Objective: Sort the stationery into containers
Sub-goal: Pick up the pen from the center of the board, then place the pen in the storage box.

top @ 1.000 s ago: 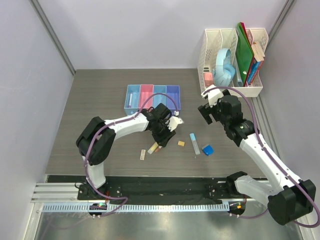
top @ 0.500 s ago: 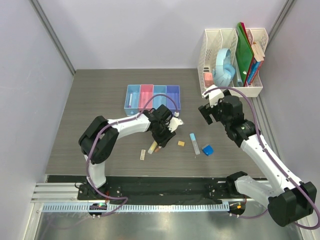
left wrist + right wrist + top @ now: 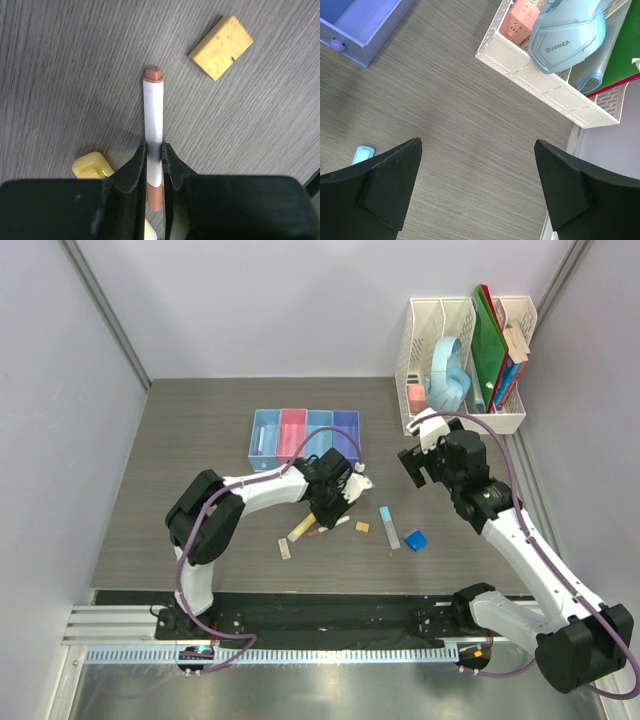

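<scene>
Left gripper [image 3: 154, 149] is clamped on the white pen [image 3: 153, 110] around the middle of the bench. The yellow marker [image 3: 91, 166] is right beside it and the little beige block [image 3: 220, 40] is close by. Right gripper [image 3: 477, 190] hangs wide open toward the right edge, near the white rack [image 3: 535, 85]. Bins [image 3: 305, 433] sit closer to the far edge.

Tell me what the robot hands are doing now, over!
Left gripper shut on white pen. Right gripper open, empty. Yellow marker close beside the pen.
</scene>
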You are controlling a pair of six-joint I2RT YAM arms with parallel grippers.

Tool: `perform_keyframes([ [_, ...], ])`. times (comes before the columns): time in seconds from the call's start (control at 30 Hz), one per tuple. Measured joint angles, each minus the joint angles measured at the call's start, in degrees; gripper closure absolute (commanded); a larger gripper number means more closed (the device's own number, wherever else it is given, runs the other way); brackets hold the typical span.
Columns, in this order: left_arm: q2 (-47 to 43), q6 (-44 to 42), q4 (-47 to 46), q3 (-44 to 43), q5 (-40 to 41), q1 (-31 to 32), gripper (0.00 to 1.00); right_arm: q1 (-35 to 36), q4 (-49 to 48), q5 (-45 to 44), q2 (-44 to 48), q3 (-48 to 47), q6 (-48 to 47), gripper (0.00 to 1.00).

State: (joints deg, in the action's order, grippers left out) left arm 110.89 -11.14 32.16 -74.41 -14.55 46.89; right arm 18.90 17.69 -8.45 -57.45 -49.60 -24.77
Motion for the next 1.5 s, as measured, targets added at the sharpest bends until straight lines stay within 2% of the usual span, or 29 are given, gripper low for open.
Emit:
perform_keyframes([
  [0.47, -0.35, -1.36, 2.25, -0.96, -1.11, 0.5, 1.0, -0.26, 0.11, -0.07, 0.63, -0.44, 0.79, 0.0],
  [0.83, -9.44, -0.02, 3.56, -3.06, -2.67, -5.25, 1.0, -0.37, 0.24, -0.17, 0.63, -0.83, 1.2, 0.0],
  [1.03, -11.78, 4.76, 1.44, -5.29, -2.54, -13.14, 1.0, -0.37, 0.35, -0.24, 0.63, -0.98, 1.2, 0.0],
  [1.3, -10.4, 14.56, -2.36, -19.56, -2.84, -29.49, 1.0, -0.37, 0.35, -0.44, 0.63, -1.51, 1.29, 0.0],
  [1.5, -4.5, 19.19, -4.5, -26.14, -3.5, -34.36, 1.0, -0.37, 0.35, -0.46, 0.63, -1.51, 1.44, 0.0],
])
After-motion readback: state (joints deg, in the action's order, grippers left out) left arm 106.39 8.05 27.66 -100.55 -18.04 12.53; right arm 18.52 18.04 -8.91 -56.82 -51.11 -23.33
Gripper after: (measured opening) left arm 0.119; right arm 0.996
